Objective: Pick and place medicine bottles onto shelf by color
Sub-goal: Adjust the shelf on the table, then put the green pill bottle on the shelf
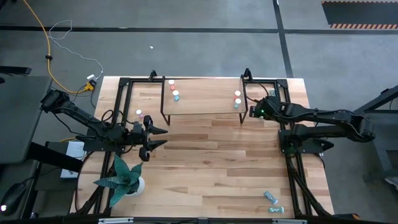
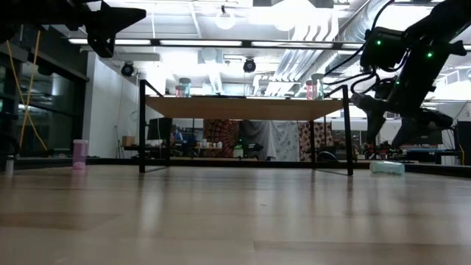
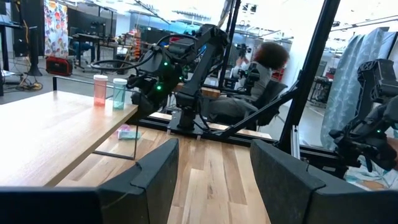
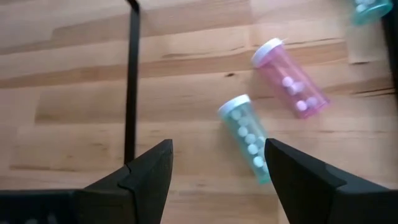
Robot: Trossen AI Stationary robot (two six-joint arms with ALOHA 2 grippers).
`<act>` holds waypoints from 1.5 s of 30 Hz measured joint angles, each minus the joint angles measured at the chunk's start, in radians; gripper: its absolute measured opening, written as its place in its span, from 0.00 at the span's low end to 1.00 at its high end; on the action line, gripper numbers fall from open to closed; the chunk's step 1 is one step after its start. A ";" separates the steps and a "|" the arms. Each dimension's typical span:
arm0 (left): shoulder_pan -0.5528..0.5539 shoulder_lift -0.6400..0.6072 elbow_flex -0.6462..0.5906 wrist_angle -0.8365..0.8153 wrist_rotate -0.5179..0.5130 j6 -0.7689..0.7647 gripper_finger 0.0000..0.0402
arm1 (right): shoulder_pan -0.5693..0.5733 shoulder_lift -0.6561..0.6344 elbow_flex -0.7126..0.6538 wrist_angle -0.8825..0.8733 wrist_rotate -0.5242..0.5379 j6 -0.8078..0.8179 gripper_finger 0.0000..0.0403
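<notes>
Right gripper (image 4: 214, 165) released above lying teal white-capped medicine bottle (image 4: 249, 138) (pink one (image 4: 289, 78) beside), left gripper (image 1: 155, 137) released, low light-wood black-legged shelf (image 1: 202, 102).

You see a grey concrete floor (image 1: 205, 15) around the table, a yellow cable (image 1: 46, 43) trailing across it, and bright ceiling lights (image 2: 224, 20) overhead.
</notes>
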State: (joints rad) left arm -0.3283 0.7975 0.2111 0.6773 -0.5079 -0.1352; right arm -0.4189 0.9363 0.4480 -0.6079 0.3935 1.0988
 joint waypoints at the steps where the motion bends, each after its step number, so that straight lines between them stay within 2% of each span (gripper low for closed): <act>1: 0.000 0.000 0.000 0.000 0.000 0.000 0.47 | 0.009 0.000 0.000 0.000 0.000 0.001 0.61; 11: 0.000 0.000 0.000 0.000 0.000 -0.002 0.47 | 0.036 0.000 0.000 0.013 0.076 0.072 0.61; 17: 0.000 0.000 0.000 0.000 0.000 0.000 0.47 | 0.036 0.012 0.000 0.072 0.071 0.072 0.61; 32: 0.000 0.000 0.000 0.000 0.000 0.008 0.47 | 0.071 0.183 0.001 0.290 0.021 0.023 0.61; 37: 0.000 0.000 0.000 0.000 0.000 0.008 0.47 | 0.061 0.158 0.031 0.192 0.047 -0.037 0.61; 42: 0.000 0.000 0.000 0.000 0.000 0.008 0.47 | 0.030 0.107 0.093 -0.041 0.055 -0.101 0.61; 45: 0.000 0.000 0.000 0.000 -0.001 0.013 0.47 | 0.003 0.103 0.106 -0.163 0.025 -0.130 0.61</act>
State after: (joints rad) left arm -0.3279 0.7975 0.2108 0.6775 -0.5087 -0.1226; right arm -0.4164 1.0391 0.5541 -0.7713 0.4183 0.9686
